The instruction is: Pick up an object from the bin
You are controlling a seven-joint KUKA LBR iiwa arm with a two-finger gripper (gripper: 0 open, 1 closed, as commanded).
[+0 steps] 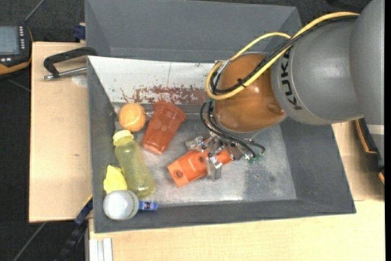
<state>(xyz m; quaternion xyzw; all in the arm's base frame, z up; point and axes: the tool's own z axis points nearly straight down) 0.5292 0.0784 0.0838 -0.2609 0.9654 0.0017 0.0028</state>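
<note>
My gripper [210,159] is low in the middle of the bin, under the arm's orange cover, right on the right end of a small orange block-shaped thing [183,170] that lies flat on the floor. The gripper's metal parts overlap that end of it. Just to the left lies a red-orange ridged cup [162,126], tilted and apart from the gripper.
Along the left wall lie an orange ball [131,117], a yellow-green bottle [134,169], a yellow piece [114,180], a whitish round thing [120,205] and a small blue bit [147,205]. The arm's bulk covers the bin's right middle.
</note>
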